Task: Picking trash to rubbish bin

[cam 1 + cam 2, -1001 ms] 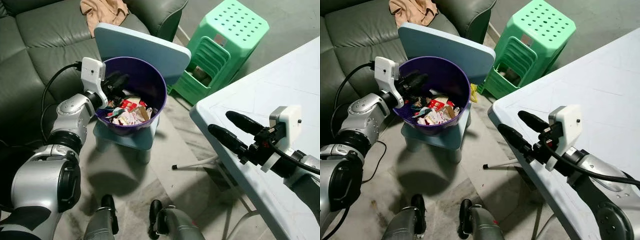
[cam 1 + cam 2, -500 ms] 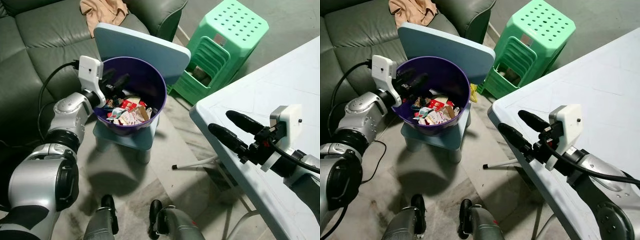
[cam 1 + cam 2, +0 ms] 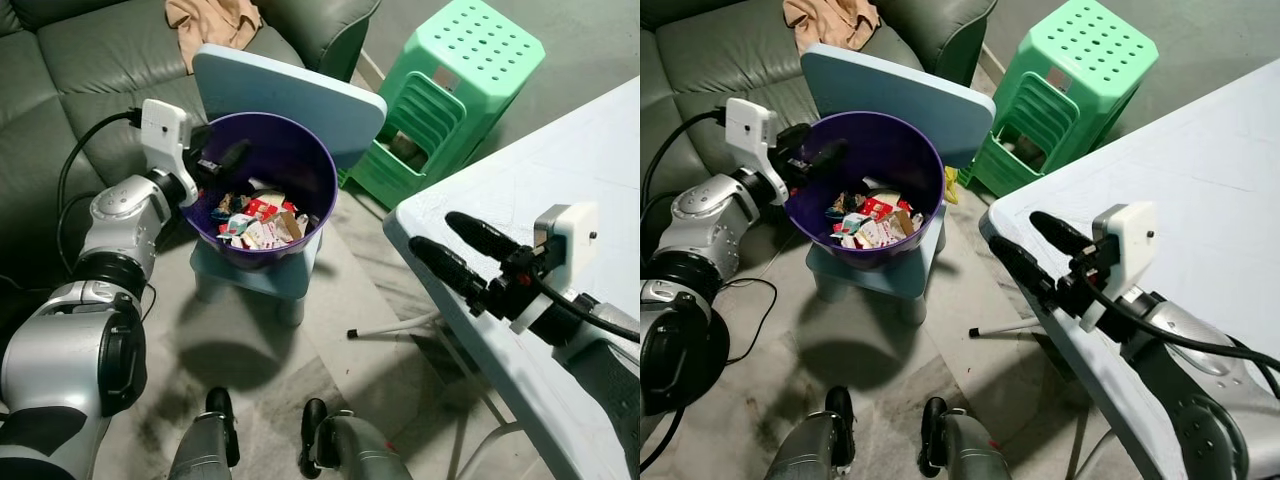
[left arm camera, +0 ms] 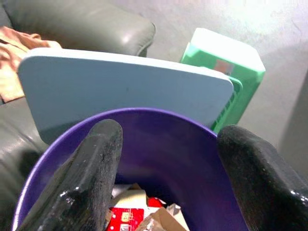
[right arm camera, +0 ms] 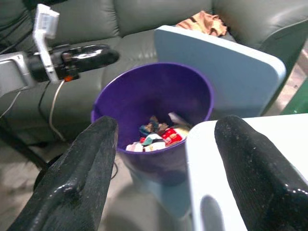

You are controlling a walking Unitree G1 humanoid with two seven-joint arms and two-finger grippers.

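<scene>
From the head cameras, the purple rubbish bin (image 3: 268, 200) is sitting on the seat of a small light blue chair (image 3: 290, 95), and mixed trash (image 3: 256, 221) is lying in its bottom (wrappers and bits of card, mostly red and white). The left gripper (image 3: 222, 160) is hovering over the bin's near-left rim with its fingers wide apart and nothing between them. The right gripper (image 3: 462, 252) is reaching out over the edge of the white counter (image 3: 580, 160), fingers parted and empty. A green plastic stool (image 3: 450, 90) is standing beside the chair, a grey sofa (image 3: 70, 90) is lying behind the bin, and a tan cloth (image 3: 212, 18) is resting on the sofa.

In the left wrist view, the two black fingers (image 4: 91, 173) are standing wide apart above the bin (image 4: 159, 144), with the chair back (image 4: 125, 86) rising behind it.

In the right wrist view, the fingers (image 5: 82, 173) are spread wide, framing the bin (image 5: 154, 96) and the counter corner (image 5: 231, 159).
</scene>
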